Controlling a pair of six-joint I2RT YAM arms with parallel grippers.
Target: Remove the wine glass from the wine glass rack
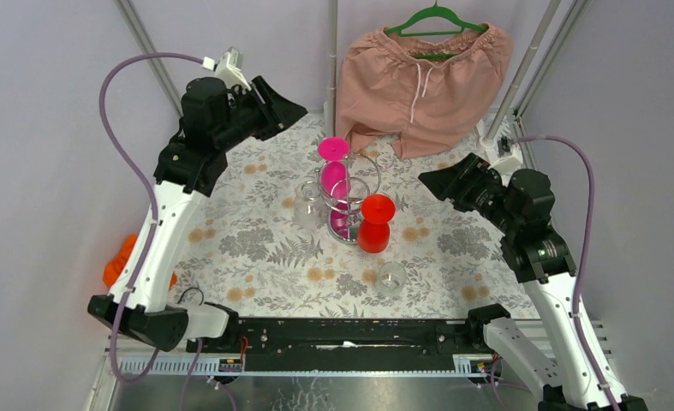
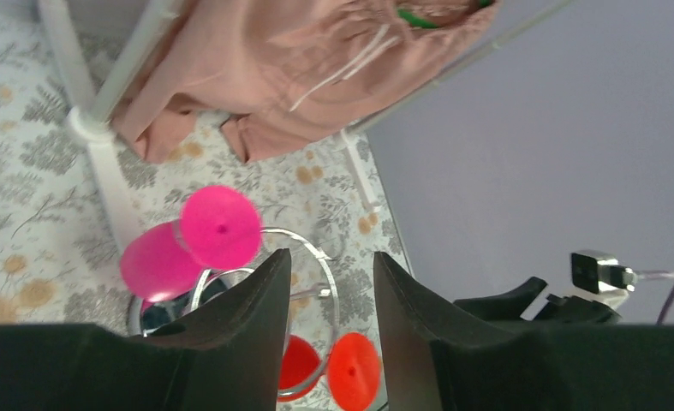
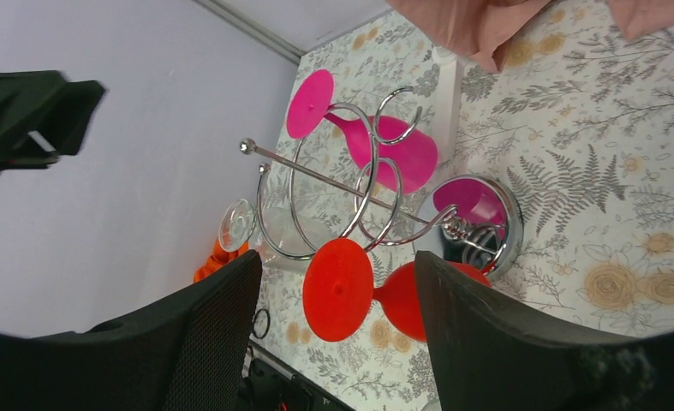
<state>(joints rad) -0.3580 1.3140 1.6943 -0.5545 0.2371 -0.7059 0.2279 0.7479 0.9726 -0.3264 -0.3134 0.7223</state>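
Observation:
The chrome wine glass rack (image 1: pixel 350 204) stands mid-table on its round mirror base (image 3: pixel 492 224). Three glasses hang upside down from its rings: a pink one (image 1: pixel 334 168), a red one (image 1: pixel 374 223) and a clear one (image 1: pixel 308 205). My left gripper (image 1: pixel 295 111) is open and empty, up and behind-left of the rack. In its view (image 2: pixel 329 257) the pink foot (image 2: pixel 220 226) and red foot (image 2: pixel 354 370) lie below it. My right gripper (image 1: pixel 429 182) is open and empty, right of the rack. In its view (image 3: pixel 335 261) the red glass's foot (image 3: pixel 338 289) sits between the fingers but farther off.
Pink shorts (image 1: pixel 423 77) hang on a green hanger (image 1: pixel 436 17) at the back, next to a white pole (image 1: pixel 332 51). Another clear glass (image 1: pixel 391 278) sits on the floral cloth near the front. An orange object (image 1: pixel 119 261) lies at the left edge.

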